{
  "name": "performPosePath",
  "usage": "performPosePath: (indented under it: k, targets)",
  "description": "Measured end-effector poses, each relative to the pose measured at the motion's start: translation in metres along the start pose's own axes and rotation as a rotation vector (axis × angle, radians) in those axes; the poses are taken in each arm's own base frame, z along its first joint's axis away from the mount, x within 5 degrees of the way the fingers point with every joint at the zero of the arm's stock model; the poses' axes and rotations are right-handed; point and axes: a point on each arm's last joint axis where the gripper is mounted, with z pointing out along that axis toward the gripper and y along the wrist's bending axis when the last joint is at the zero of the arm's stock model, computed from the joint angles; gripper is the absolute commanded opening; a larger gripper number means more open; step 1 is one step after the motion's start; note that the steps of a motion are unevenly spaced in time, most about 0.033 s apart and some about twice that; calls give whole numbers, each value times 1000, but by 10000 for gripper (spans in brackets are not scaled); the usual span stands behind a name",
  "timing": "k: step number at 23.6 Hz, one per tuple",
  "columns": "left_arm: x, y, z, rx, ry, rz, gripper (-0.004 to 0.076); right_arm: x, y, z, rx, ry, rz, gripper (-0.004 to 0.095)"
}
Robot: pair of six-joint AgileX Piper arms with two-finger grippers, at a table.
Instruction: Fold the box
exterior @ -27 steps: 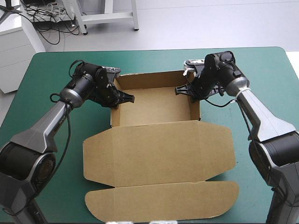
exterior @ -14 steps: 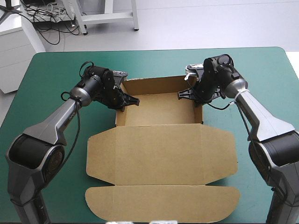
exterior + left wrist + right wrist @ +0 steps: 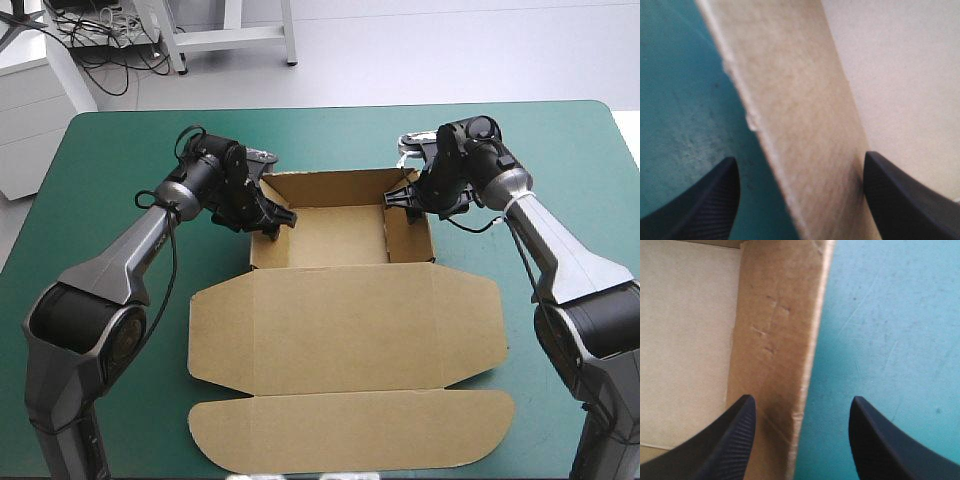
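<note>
The brown box (image 3: 335,235) stands as an open tray at the far middle of the table, its walls raised. Its lid (image 3: 340,330) lies flat toward the near edge. My left gripper (image 3: 272,215) is at the tray's left wall. In the left wrist view the left gripper (image 3: 799,157) is open, and the wall (image 3: 790,100) runs between the black fingers. My right gripper (image 3: 400,197) is at the right wall near the far corner. In the right wrist view the right gripper (image 3: 802,398) is open astride the wall (image 3: 775,315), one finger inside the tray and one outside.
The lid's rounded tuck flap (image 3: 350,430) lies flat close to the table's near edge. Teal-green cover (image 3: 100,160) shows to the left and right of the box and beyond the tray's far wall.
Both grippers were shut on the side walls just before and now stand open around them. The left arm has moved right with its wall, and the tray looks narrower.
</note>
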Motion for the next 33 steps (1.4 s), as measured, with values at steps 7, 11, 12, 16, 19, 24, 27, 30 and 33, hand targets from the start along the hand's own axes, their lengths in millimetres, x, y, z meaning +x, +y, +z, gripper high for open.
performPosePath:
  k: [7, 11, 12, 16, 19, 24, 27, 30, 33]
  targets:
    - [-39, -10, -104, 25, -329, 27, 435, -1, -3, -9, 37, 10, 48, 529]
    - [-38, -15, -153, 68, -472, 33, 129, 0, 1, -9, -8, 16, 70, 529]
    - [-33, -15, -167, 74, -501, 43, 48, 0, 1, -9, -9, 16, 71, 529]
    - [-10, -15, -215, 49, -607, 152, -10, 0, 1, -9, -9, 17, 70, 529]
    - [1, -12, -235, 14, -653, 170, -10, 0, 1, -10, -10, 15, 71, 518]
    - [20, -3, -253, -82, -678, 174, -10, 0, 2, -28, -16, -25, 69, 480]
    - [32, 2, -254, -131, -657, 177, -10, -1, 2, -45, -24, -70, 68, 480]
    - [45, 9, -248, -191, -612, 179, -10, -1, 3, -57, -29, -99, 66, 480]
    - [60, 16, -236, -243, -546, 179, -10, 0, 3, -61, -31, -108, 66, 481]
